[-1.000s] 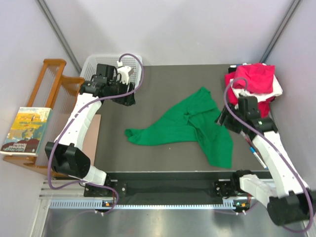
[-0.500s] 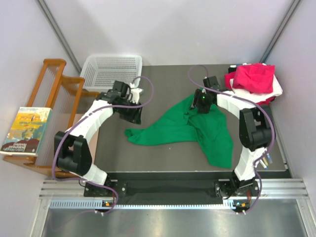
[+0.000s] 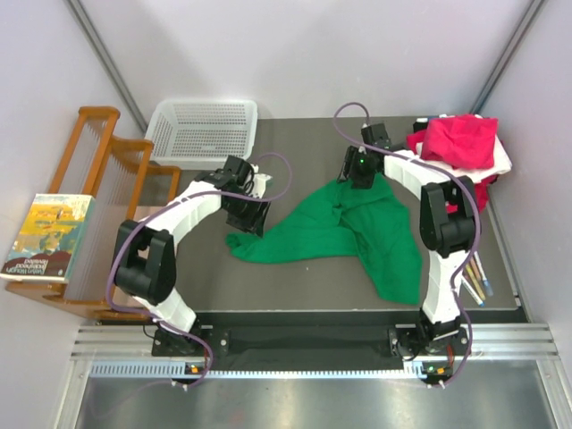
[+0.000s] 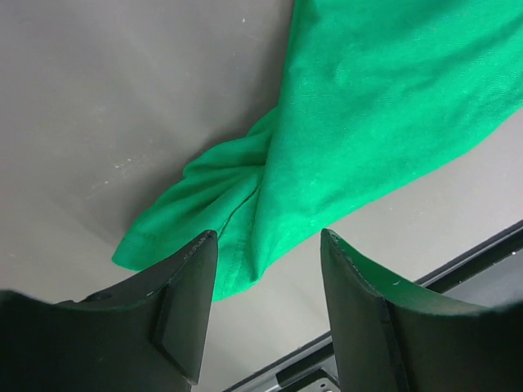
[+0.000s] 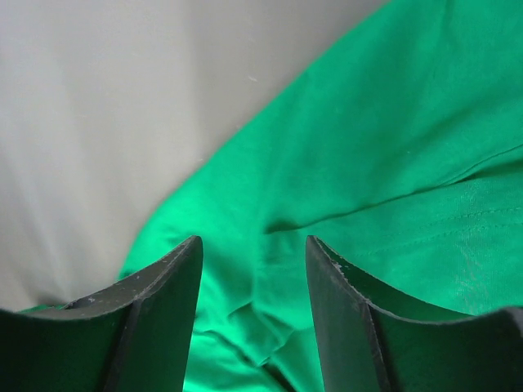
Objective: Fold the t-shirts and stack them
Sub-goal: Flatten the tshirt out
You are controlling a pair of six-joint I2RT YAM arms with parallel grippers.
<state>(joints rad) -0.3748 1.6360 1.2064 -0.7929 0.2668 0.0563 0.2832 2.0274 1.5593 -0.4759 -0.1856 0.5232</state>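
The green tee point(image 3: 357, 234) lies crumpled across the middle of the surface point(image 3: 295, 143), not yet folded. One twisted end points toward the left arm, a long lobe runs toward the near edge, and a peak reaches toward the far side. The left fingers point(image 4: 176, 310) are open and set just above that twisted left end, which shows in the gap between them in the wrist view. No cloth is pinched, though I cannot tell whether the tips touch the fabric. The right fingers point(image 5: 155, 314) are open too, poised over the far peak of the tee, with a creased fold and a stitched hem below them and nothing caught. The arms seem placed at opposite ends on purpose. A limp cotton shirt cannot be flattened from one point, so gripping two well-apart spots would let them pull it taut and lay it out before any fold. The other tees, pink on top with white and red beneath, sit as a pile point(image 3: 460, 143) in the far right corner, well apart from the green one and out of the working area. The basket point(image 3: 204, 114) stands at the far left corner. By my judgement the task is near its start, at the reach-to-grasp step.
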